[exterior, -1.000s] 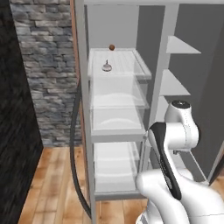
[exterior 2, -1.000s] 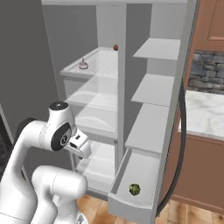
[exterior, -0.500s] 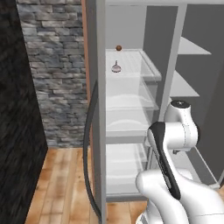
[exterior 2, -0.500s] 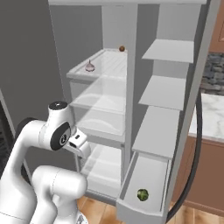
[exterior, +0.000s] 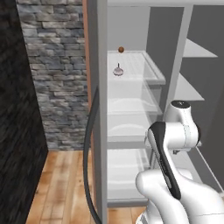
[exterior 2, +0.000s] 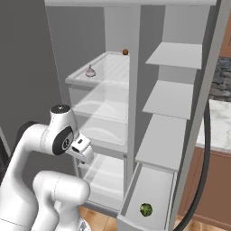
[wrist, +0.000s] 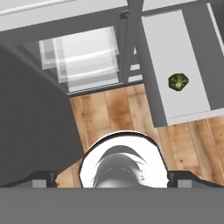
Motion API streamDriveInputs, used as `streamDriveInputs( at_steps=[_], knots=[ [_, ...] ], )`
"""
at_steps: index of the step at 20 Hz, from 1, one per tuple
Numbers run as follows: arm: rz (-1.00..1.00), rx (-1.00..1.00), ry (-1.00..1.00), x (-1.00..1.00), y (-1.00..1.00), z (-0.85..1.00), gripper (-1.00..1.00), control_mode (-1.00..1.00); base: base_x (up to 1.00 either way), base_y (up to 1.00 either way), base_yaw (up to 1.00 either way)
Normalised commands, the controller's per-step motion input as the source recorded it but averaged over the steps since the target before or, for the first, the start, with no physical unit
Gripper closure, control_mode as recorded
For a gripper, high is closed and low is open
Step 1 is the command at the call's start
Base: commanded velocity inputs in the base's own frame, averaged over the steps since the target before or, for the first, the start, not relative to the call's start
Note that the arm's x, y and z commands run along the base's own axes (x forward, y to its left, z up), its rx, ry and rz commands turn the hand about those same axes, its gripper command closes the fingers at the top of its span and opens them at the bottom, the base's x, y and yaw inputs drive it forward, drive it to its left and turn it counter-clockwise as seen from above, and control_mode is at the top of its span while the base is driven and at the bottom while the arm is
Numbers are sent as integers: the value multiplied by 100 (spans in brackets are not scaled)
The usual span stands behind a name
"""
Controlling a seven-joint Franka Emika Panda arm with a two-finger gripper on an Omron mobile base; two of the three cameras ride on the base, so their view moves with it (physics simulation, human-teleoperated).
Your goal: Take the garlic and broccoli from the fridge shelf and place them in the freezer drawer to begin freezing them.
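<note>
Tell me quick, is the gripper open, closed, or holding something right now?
Gripper: open; its fingertips are wide apart in the hand view, and nothing is seen in its grasp.

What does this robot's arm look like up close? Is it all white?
Mostly white. The arm is built of smooth, rounded, glossy segments with dark grey to black bands and discs at the joints. A small white boxy piece with dark markings sits at its end. No loose cables show on it.

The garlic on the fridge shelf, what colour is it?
The garlic is pale pinkish-white, clearest in the right base view.
</note>
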Motion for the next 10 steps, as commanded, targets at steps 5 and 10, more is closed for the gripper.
streamDriveInputs(
  at_steps=[5, 10],
  knots=[
    [0, 0, 0, 0, 0, 0, -100, 100, 27, 0, 3],
    [4, 0, -12, 26, 0, 45, -100, -100, 8, 0, 2]
  ],
)
